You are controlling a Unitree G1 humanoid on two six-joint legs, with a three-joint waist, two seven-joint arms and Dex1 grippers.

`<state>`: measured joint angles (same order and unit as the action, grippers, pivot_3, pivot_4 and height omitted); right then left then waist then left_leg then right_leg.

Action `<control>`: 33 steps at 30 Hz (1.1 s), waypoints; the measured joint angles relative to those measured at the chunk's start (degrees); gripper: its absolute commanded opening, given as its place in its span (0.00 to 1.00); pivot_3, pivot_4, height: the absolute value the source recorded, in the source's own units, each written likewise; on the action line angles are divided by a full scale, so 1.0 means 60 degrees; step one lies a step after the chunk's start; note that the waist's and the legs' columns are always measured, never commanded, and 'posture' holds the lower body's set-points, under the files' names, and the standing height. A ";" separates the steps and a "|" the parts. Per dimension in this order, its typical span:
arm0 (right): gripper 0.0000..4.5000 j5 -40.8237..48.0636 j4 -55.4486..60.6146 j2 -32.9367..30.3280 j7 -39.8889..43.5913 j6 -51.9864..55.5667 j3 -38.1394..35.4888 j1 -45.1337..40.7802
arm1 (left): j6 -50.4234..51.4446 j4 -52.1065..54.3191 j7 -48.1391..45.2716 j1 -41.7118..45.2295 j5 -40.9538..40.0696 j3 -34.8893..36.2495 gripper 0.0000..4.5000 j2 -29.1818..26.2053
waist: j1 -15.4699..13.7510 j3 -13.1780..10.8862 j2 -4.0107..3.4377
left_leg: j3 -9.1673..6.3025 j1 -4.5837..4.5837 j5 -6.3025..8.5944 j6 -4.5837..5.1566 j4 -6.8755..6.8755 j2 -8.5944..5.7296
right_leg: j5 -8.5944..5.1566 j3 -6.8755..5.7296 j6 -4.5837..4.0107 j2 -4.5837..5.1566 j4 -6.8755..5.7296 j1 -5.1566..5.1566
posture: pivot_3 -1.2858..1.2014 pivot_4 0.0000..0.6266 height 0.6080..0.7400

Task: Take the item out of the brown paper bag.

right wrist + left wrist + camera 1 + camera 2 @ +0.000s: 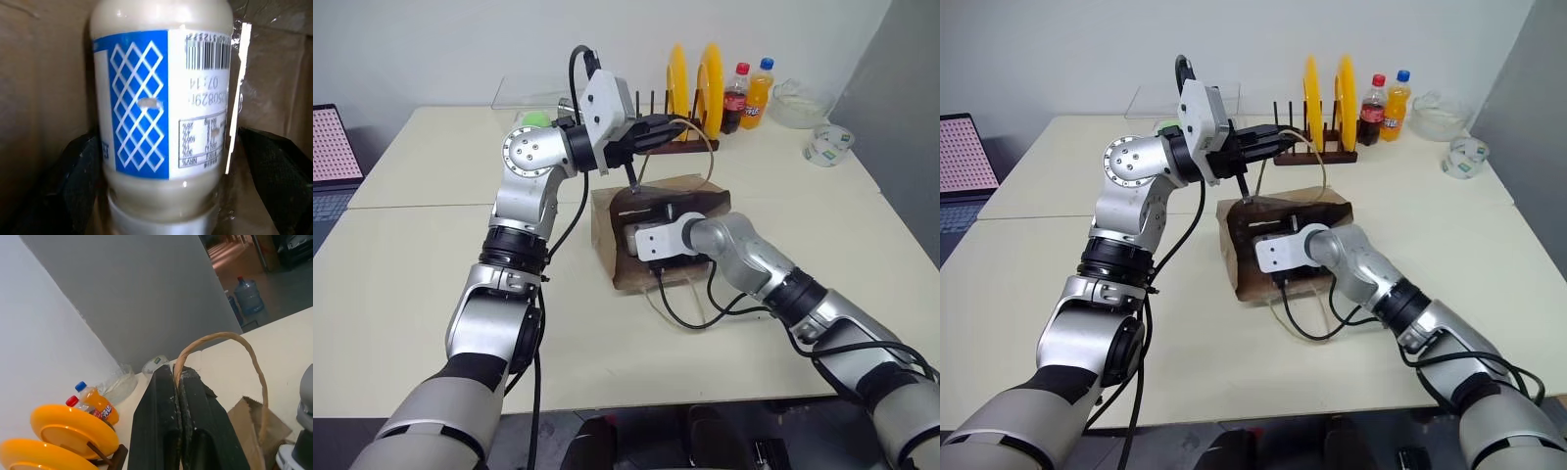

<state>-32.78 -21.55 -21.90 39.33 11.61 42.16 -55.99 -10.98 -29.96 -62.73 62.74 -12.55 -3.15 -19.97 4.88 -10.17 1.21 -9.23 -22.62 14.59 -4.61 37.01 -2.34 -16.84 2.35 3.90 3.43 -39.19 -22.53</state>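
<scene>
Item point(156, 112) inside brown paper bag point(607, 235), between spread right fingers point(78, 171), untouched. Left fingers point(166, 426) pinch handle point(220, 340) at bag's 12 o'clock. Advise: close squarely, withdraw straight.

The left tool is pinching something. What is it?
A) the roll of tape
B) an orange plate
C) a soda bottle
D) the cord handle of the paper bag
D: the left tool is shut on the tan cord handle, which loops from its fingertips down to the brown paper bag.
</scene>
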 measured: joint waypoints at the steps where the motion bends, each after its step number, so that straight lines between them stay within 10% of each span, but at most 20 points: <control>1: 0.86 0.0001 -0.0125 0.0082 -0.0019 -0.0032 -0.0081 0.0020 | -0.0034 0.0000 -0.0005 0.0000 0.0007 0.0000 0.00 -0.0001 | 0.0000 0.0000 0.0000 | 0.0000 0.0004 -0.0001 -0.0001 0.0000 -0.0001 | 0.0000 0.0002 0.0000 0.0000 -0.0004 0.0003 | 0.52 0.24 1.00; 4: 0.68 0.0005 -0.0182 0.0111 0.0031 -0.0194 -0.0199 0.0110 | -0.0123 -0.0045 -0.0050 0.0000 0.0065 -0.0002 0.00 -0.0034 | 0.0011 0.0000 0.0000 | -0.0001 0.0006 -0.0002 -0.0002 0.0004 -0.0002 | 0.0000 0.0003 0.0000 0.0000 -0.0023 -0.0002 | 0.52 0.24 1.00; 13: 0.68 0.0630 0.2155 -0.0422 0.1185 -0.0175 -0.1189 0.1247 | -0.0578 -0.1069 -0.0020 0.0038 0.0490 -0.0005 0.00 -0.0226 | 0.0018 -0.0001 0.0001 | 0.0009 -0.0063 -0.0003 -0.0004 0.0003 -0.0003 | 0.0000 0.0010 0.0000 0.0001 -0.0045 -0.0098 | 0.52 0.24 1.00; 33: 0.68 0.8695 0.6923 0.0091 0.2691 0.4419 -0.6704 0.1413 | -0.1202 -0.2260 0.0193 0.0352 0.1148 -0.0073 0.00 -0.0217 | -0.0011 -0.0002 0.0002 | 0.0007 -0.0066 -0.0003 0.0000 0.0008 -0.0006 | 0.0000 0.0014 -0.0001 0.0004 -0.0088 -0.0110 | 0.52 0.24 1.00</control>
<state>19.39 19.99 -21.36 55.48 38.13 1.94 -47.51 -18.19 -43.52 -61.57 64.85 -5.66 -3.59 -21.28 4.81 -10.18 1.22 -9.18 -23.01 14.58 -4.61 37.06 -2.37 -16.84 2.43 3.89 3.46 -39.72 -23.19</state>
